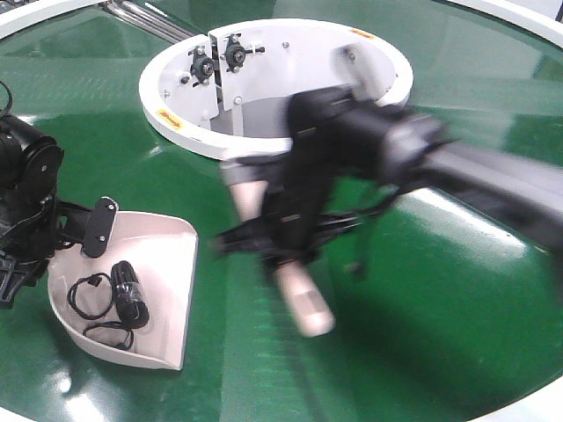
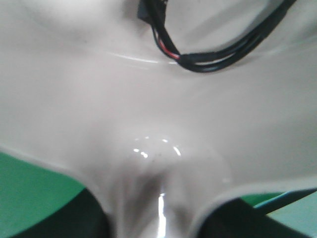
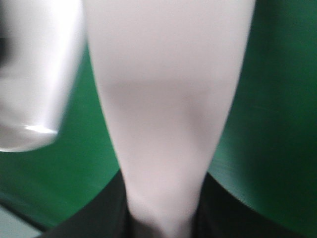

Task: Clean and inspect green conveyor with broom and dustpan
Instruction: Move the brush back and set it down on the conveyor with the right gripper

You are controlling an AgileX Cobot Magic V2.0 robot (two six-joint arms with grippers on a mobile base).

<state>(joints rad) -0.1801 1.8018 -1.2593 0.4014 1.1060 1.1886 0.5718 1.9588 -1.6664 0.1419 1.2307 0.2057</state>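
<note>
- The broom (image 1: 303, 303) hangs over the green conveyor (image 1: 422, 290) on the right arm. Its long axis runs from beside the white hub (image 1: 264, 79) down toward the camera, with the near end slanting slightly right.
- The dustpan (image 1: 163, 255) rests on the belt to the broom's left, near it but apart, with bare green between them. Its flat front lip faces the broom and lies roughly parallel to the broom's length, so a sweep into the pan would have to travel leftward across that gap.
- The left arm is the nearer one to the dustpan, and the right arm alone reaches the broom.
- The right end effector (image 1: 281, 237) is clamped on the broom. In the wrist view the beige body rises from between two dark fingers. That arm is smeared with blur in the front view, so it is probably mid-stroke, and I cannot tell whether the bristles touch the belt.
- The left end effector (image 1: 84, 233) is closed on the dustpan's handle at the back wall, holding the pan in place.
- A coiled black cable (image 1: 110, 294) already lies inside the pan.
</note>
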